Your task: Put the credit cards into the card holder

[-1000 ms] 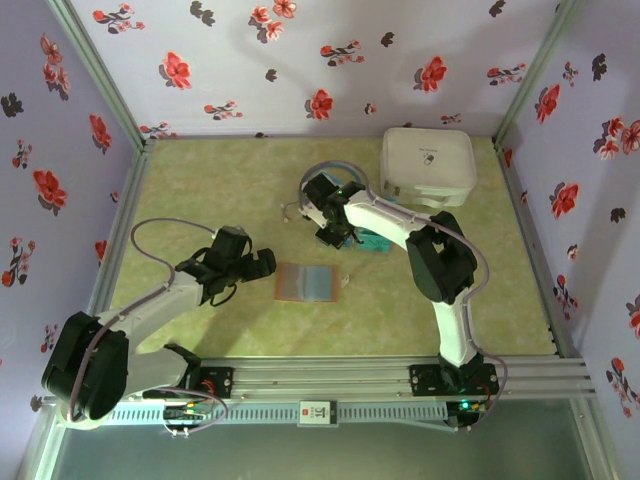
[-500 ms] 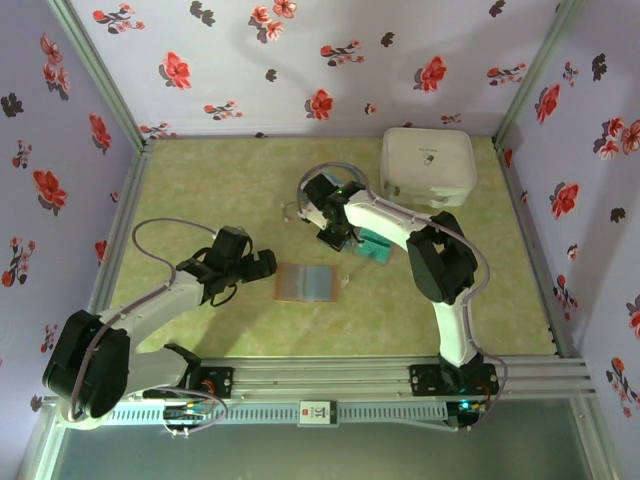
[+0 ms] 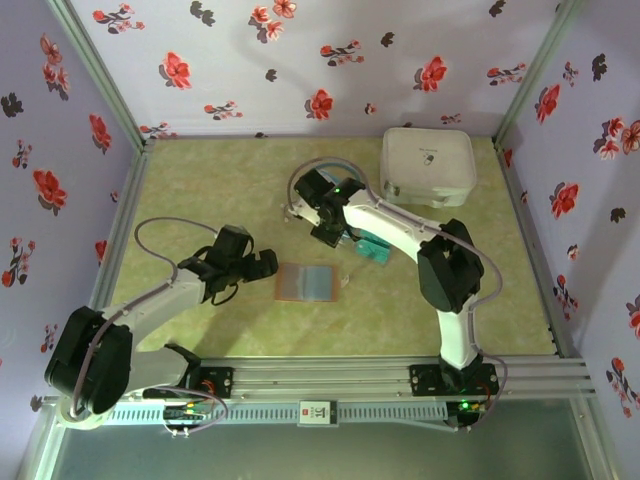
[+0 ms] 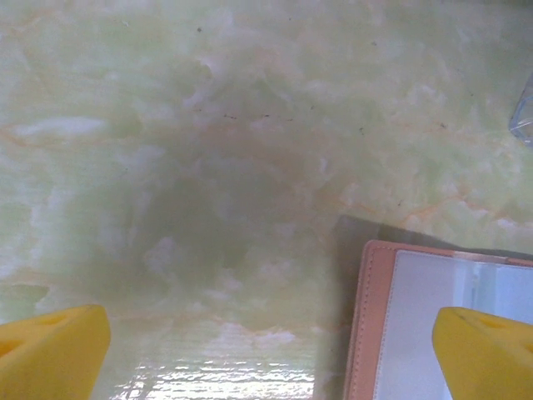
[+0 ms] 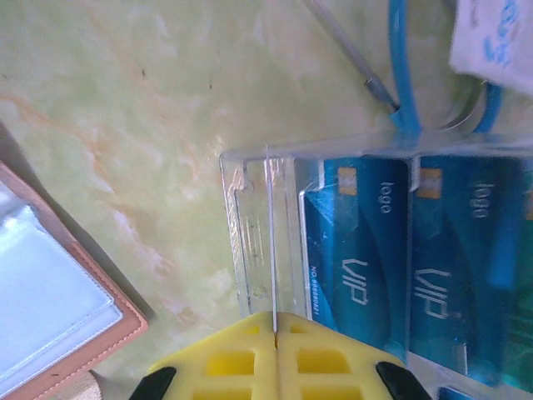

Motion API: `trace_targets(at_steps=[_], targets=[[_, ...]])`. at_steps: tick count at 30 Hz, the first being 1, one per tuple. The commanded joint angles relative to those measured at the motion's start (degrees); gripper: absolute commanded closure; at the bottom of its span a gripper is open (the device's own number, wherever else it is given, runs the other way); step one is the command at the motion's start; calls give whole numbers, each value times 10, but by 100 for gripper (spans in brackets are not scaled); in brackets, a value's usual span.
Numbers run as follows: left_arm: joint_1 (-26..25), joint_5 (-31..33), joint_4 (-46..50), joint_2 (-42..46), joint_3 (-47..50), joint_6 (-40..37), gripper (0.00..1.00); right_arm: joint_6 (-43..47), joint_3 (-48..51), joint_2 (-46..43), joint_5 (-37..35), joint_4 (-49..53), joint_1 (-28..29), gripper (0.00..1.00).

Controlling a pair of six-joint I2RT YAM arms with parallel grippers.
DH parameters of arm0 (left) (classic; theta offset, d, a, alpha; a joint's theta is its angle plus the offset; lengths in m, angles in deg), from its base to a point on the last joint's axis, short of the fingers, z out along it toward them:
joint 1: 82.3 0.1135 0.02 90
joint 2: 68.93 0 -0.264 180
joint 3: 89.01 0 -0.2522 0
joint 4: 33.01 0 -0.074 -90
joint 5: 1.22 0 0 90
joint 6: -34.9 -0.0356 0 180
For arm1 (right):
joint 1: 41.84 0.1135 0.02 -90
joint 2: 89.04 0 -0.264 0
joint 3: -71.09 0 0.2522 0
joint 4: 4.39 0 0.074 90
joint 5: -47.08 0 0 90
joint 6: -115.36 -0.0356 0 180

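The card holder (image 3: 305, 281) lies open and flat mid-table, reddish-brown with pale clear pockets (image 4: 441, 317) (image 5: 50, 308). Blue credit cards (image 5: 358, 242) (image 5: 466, 250) lie side by side in a clear plastic tray (image 5: 250, 217), a teal patch (image 3: 372, 248) right of the holder. Over the tray's empty left slot, my right gripper (image 5: 275, 321) (image 3: 335, 237) is shut on a thin card seen edge-on. My left gripper (image 4: 271, 342) (image 3: 262, 262) is open just left of the holder, low over bare table, holding nothing.
A large white zip case (image 3: 428, 165) stands at the back right. Blue looped tubing (image 5: 404, 75) and a pale packet (image 5: 495, 37) lie just beyond the card tray. Flowered walls close in the table on three sides.
The right gripper has closed fully on the thin card and its wrist has risen slightly. The left arm has barely moved.
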Motion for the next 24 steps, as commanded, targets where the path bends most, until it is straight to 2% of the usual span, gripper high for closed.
trace_targets(at_steps=[1,7,14,24], targets=[[4,-8,11,-6,-22,-15,0,7,-23,-46,-13,20,14,100],[4,-9,19,-6,-30,-26,0,-45,2,-108,11,-14,17,100],[5,-11,37,-15,-50,-46,0,-179,105,-185,53,-104,16,100],[-25,2,88,-51,-83,-77,0,-440,344,-311,131,-358,-5,100]])
